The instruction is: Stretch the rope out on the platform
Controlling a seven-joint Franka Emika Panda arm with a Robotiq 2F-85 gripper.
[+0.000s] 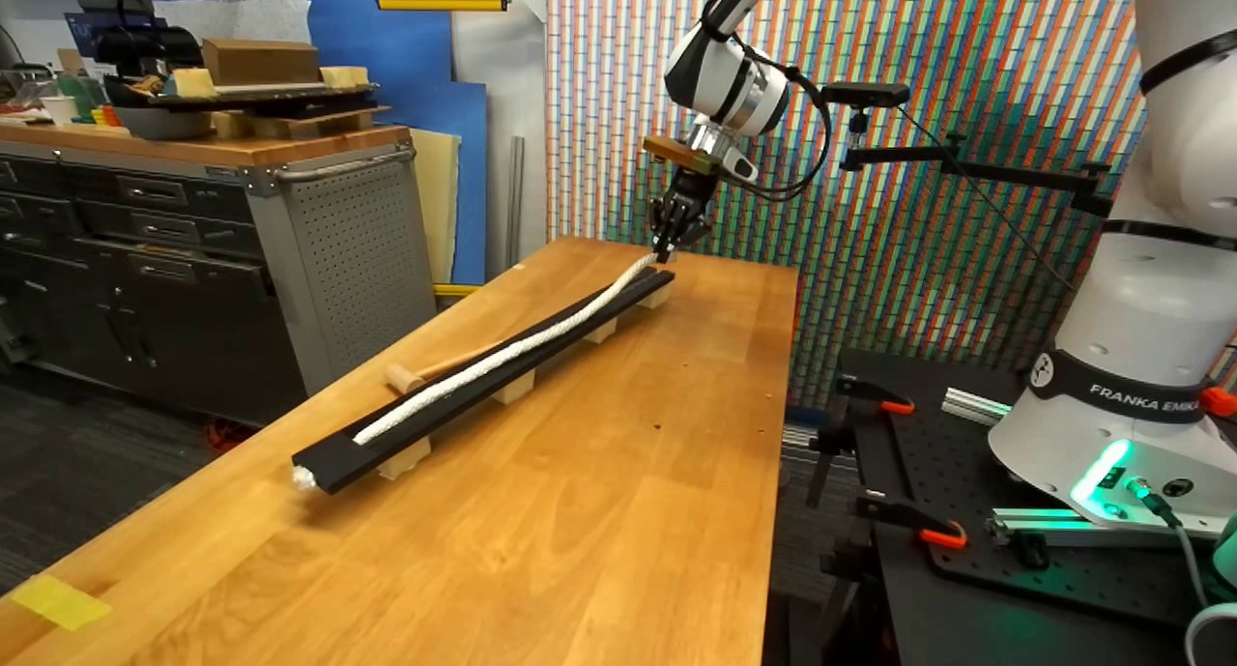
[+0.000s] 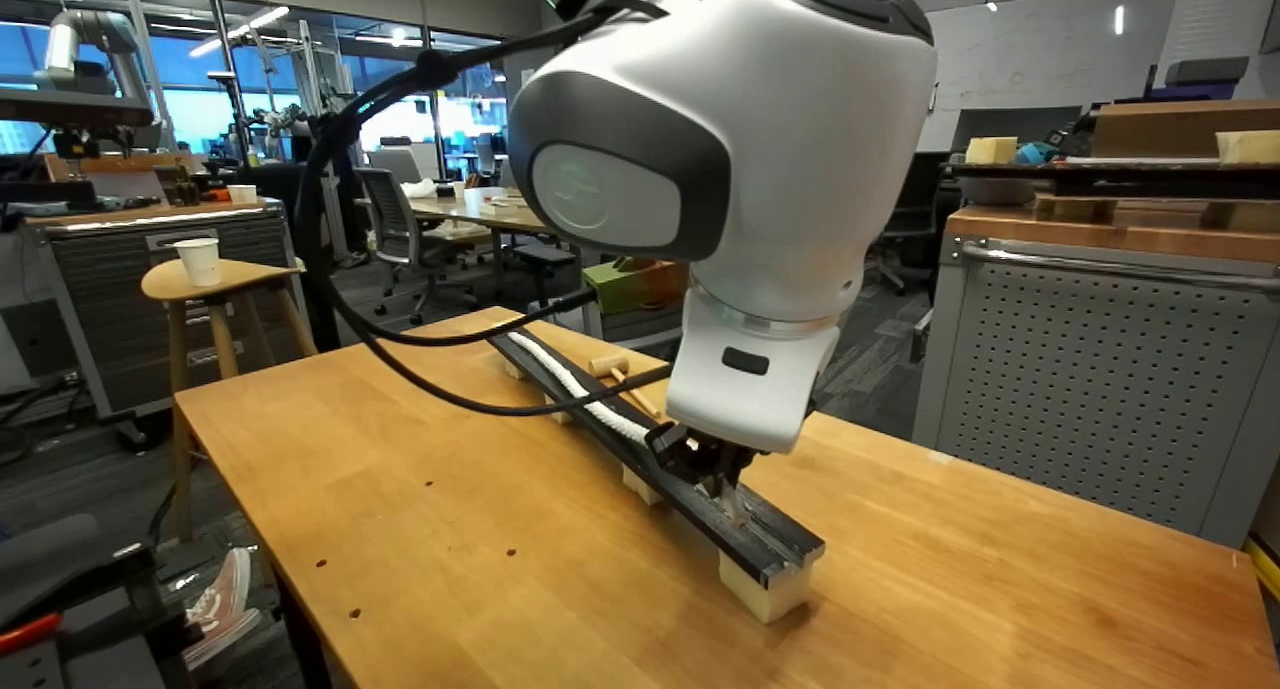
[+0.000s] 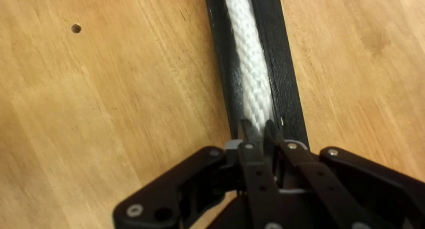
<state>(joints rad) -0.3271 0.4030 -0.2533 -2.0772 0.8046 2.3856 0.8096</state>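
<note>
One long, black, grooved bar rests on four pale, rectangular blocks on one wooden surface, one wooden mallet beside the bar. Along the bar lies one white braided rope, rising near one end where one black end effector clamps it.

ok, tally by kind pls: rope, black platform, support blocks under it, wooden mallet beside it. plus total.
rope: 1
black platform: 1
support blocks: 4, same count in both exterior views
wooden mallet: 1
Total: 7
</note>
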